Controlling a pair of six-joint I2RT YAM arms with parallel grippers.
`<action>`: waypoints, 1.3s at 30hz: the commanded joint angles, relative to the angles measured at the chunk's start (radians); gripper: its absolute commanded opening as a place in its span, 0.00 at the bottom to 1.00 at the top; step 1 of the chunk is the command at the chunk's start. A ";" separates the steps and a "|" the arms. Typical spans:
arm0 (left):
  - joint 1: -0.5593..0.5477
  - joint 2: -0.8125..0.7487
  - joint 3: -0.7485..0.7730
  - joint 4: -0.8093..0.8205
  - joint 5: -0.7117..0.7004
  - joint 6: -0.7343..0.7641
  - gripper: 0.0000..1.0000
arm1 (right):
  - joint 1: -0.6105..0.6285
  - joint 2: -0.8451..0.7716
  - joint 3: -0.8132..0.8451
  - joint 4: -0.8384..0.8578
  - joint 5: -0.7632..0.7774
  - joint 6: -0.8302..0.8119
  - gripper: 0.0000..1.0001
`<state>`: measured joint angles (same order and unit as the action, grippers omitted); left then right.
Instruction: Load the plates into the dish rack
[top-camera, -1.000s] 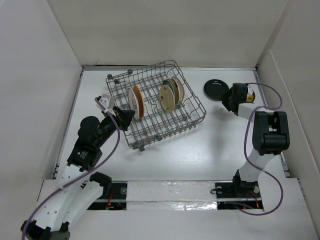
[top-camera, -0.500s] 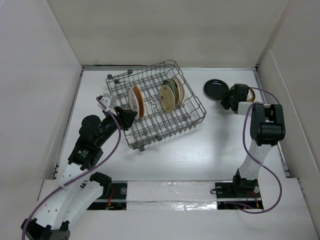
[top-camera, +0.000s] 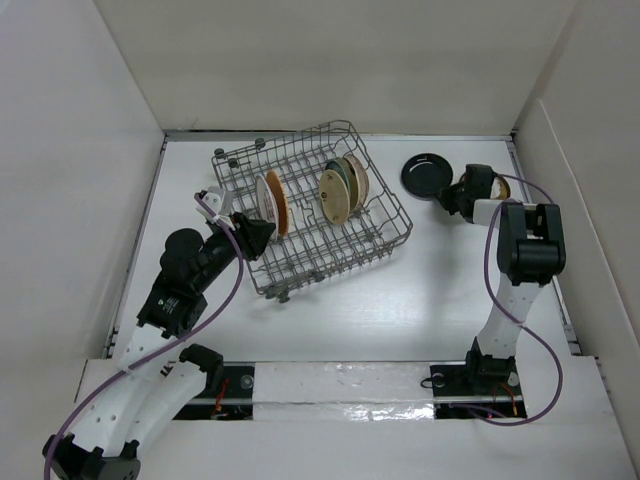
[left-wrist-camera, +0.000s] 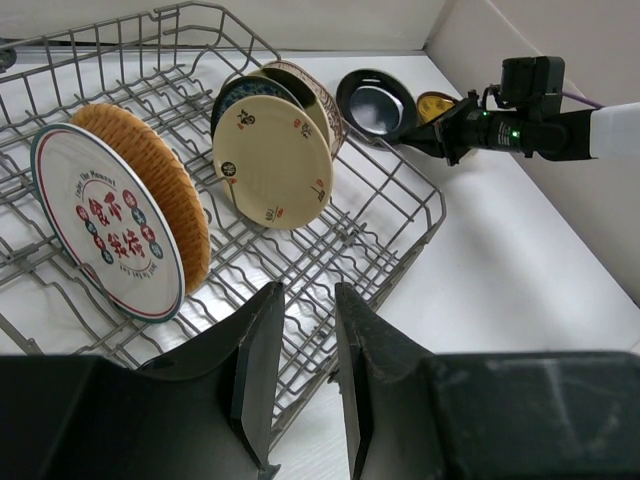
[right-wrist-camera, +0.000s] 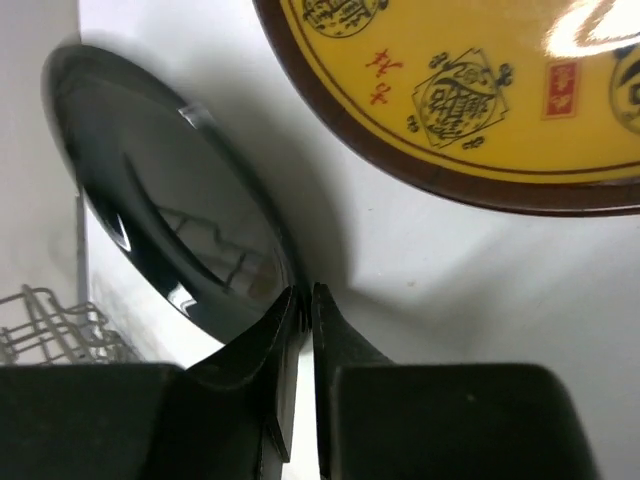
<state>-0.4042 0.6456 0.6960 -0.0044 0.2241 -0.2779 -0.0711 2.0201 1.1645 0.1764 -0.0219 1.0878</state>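
The grey wire dish rack (top-camera: 398, 212) sits mid-table and holds several upright plates: a whitish one (left-wrist-camera: 105, 235), an orange woven one (left-wrist-camera: 160, 180), a cream one (left-wrist-camera: 272, 160), a teal one (left-wrist-camera: 245, 95) and a patterned one (left-wrist-camera: 318, 95). My right gripper (top-camera: 452, 192) is shut on the near rim of the glossy black plate (top-camera: 425, 172), right of the rack; the right wrist view shows the jaws (right-wrist-camera: 305, 295) pinching its edge (right-wrist-camera: 170, 220). A yellow patterned plate (right-wrist-camera: 480, 90) lies just beside it. My left gripper (top-camera: 262, 232) is open and empty over the rack's near left edge (left-wrist-camera: 305, 300).
White walls close in the table on the left, back and right. The right arm's body (top-camera: 528, 245) stands near the right wall. The rack's raised rim (left-wrist-camera: 430, 200) lies between the left gripper and the black plate (left-wrist-camera: 372, 100).
The right gripper has moved the black plate a little up and left, away from the yellow plate. The left gripper has hardly moved.
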 joint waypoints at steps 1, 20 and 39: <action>0.002 -0.014 0.013 0.044 -0.003 0.000 0.25 | 0.021 -0.003 0.031 0.004 0.017 0.023 0.08; 0.002 -0.034 0.011 0.043 -0.008 -0.003 0.31 | 0.324 -0.491 0.193 -0.015 0.414 -0.489 0.00; 0.002 -0.173 -0.009 0.046 -0.177 -0.020 0.37 | 0.883 0.012 0.900 -0.525 0.919 -1.130 0.00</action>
<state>-0.4038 0.4492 0.6933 0.0101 0.0544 -0.2901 0.7872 2.0186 1.9858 -0.2661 0.7731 0.0765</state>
